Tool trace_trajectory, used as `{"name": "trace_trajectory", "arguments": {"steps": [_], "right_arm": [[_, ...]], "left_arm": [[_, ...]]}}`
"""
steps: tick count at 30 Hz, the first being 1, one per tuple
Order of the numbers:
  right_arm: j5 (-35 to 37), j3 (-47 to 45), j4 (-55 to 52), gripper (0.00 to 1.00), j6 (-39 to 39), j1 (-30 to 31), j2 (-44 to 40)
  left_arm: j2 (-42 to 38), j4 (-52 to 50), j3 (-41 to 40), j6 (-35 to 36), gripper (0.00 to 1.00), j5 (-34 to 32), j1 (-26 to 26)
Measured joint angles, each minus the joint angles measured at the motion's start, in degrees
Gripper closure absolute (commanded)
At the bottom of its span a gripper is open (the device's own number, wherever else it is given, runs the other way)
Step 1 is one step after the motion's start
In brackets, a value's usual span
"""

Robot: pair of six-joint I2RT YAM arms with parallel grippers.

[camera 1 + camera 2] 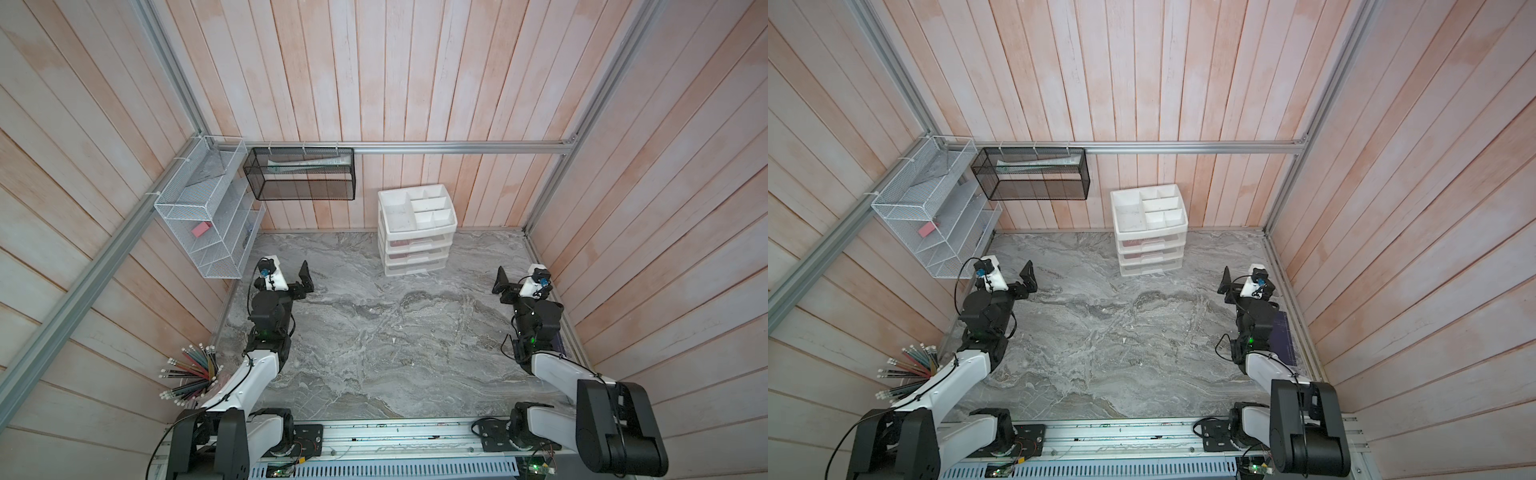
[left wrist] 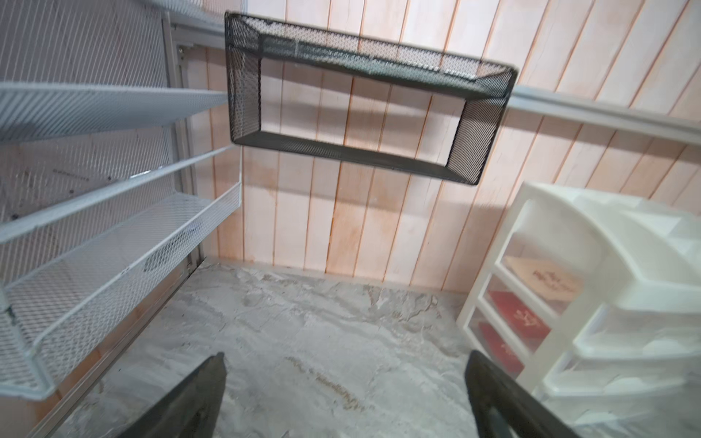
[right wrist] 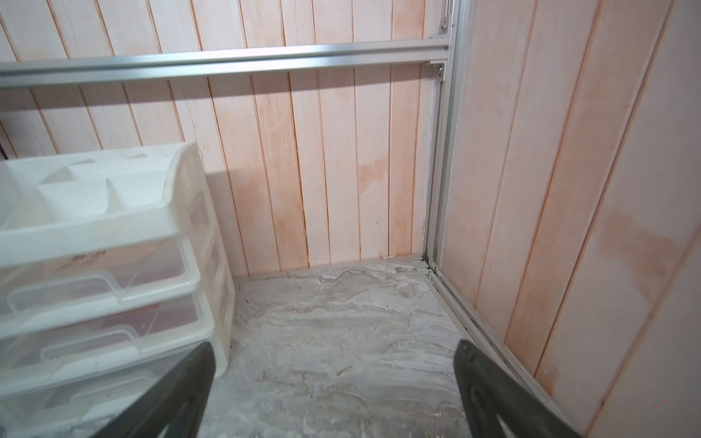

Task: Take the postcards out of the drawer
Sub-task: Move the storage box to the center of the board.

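A white three-drawer unit [image 1: 415, 253] stands against the back wall, with all its drawers pushed in. Through the openings in the unit's left side the postcards show in the left wrist view: a beige one [image 2: 546, 282] in the top drawer, a red one [image 2: 519, 316] in the middle drawer and another red one [image 2: 500, 350] in the bottom drawer. My left gripper [image 1: 291, 274] hovers open over the table's left side, well away from the unit. My right gripper [image 1: 519, 277] hangs open on the right side. Both hold nothing, as the left wrist view [image 2: 346, 358] and the right wrist view [image 3: 335, 347] show.
A white wire rack [image 1: 199, 216] holding a pink eraser [image 1: 201, 229] hangs on the left wall. A black mesh basket [image 1: 299, 174] hangs on the back wall. Pencils in a cup [image 1: 195, 374] stand near the left arm. A dark navy booklet [image 1: 1283, 336] lies under the right arm.
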Motion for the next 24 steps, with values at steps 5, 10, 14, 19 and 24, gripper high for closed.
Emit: {"name": "trace_trajectory", "arguments": {"steps": [5,10,14,19,24], "right_arm": [[-4.4,16.4,-15.8,0.13,3.0,0.1,0.4],[-10.3,33.9,-29.7,0.21,5.3,0.3,7.1],[-14.2,45.5,-38.9,0.29,6.3,0.5,14.6],[-17.0,58.7,-48.5,0.36,6.6,1.6,24.9],[-18.8,69.8,-55.3,0.42,5.4,3.7,34.2]], "left_arm": [[-1.0,-7.5,9.3,-2.4,0.0,-1.2,-5.4],[3.3,-16.7,22.9,-5.0,0.0,0.0,-9.0],[10.2,-25.7,35.6,-7.5,0.04,2.3,-11.0],[20.2,-36.1,49.9,-10.6,0.05,5.6,-13.6],[29.9,-43.5,60.1,-12.0,0.09,6.7,-16.6]]}}
